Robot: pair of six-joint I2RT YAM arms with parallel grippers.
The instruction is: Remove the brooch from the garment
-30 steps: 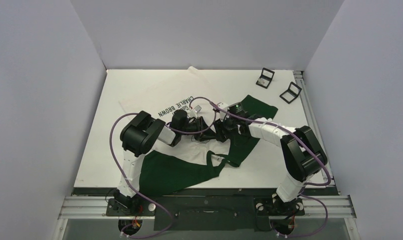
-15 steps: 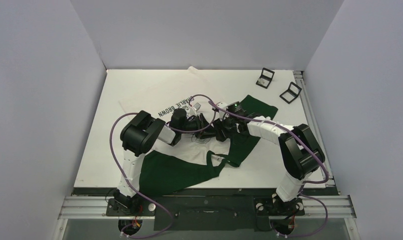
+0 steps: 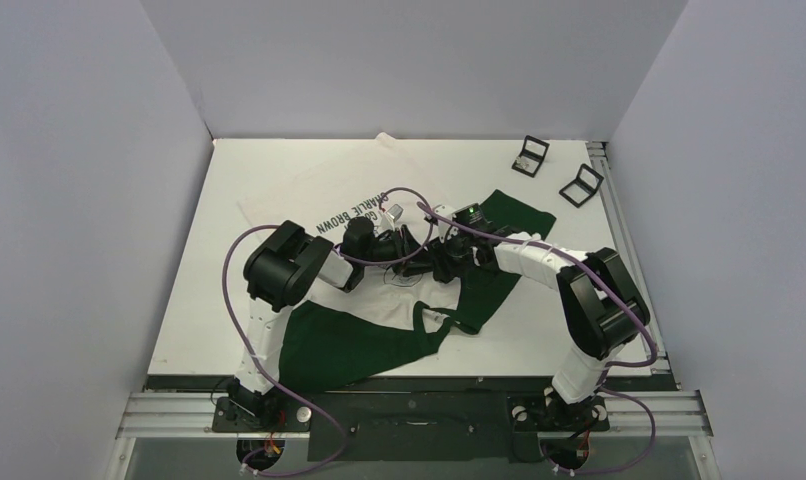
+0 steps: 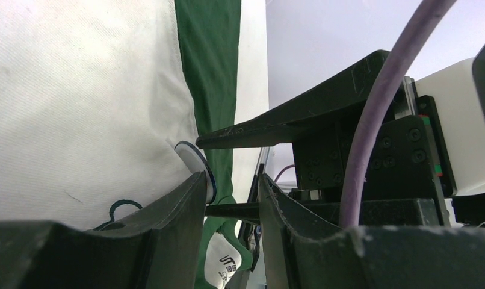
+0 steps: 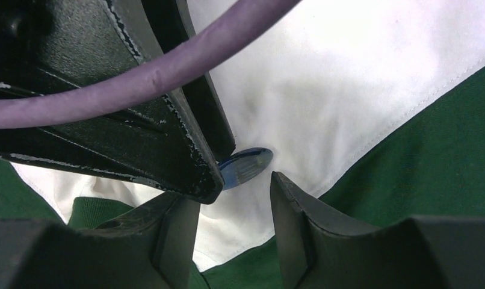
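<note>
Brooch [image 5: 247, 166] is still attached to the white cloth of the garment [image 3: 314, 195], just beyond the green collar [image 3: 431, 318], on the side of the printed lettering.

Compared with one second ago, the top view shows the right arm reaching no further over the collar. The two grippers now almost meet above the brooch, and the small strip of white cloth between them is nearly gone. The garment itself lies as it did. We judge from this that the approach is ending and the real pulling has not yet begun, because nothing is seized.

The left gripper [image 4: 231, 177] comes in low, nearly level with the cloth beyond the collar. Its jaws stand a little apart and hold nothing. The rim of the brooch is right at the tip of one finger; we cannot tell if it touches.

The right gripper [image 5: 234, 188] comes from the opposite side. Its jaws are also apart and empty. The brooch lies just ahead of the gap, half hidden under a finger of the left gripper.

Both forearms stretch forward and bend inward toward each other beyond the collar. We think the place is crowded, so one gripper needs to give room before the other can close on the brooch.
</note>
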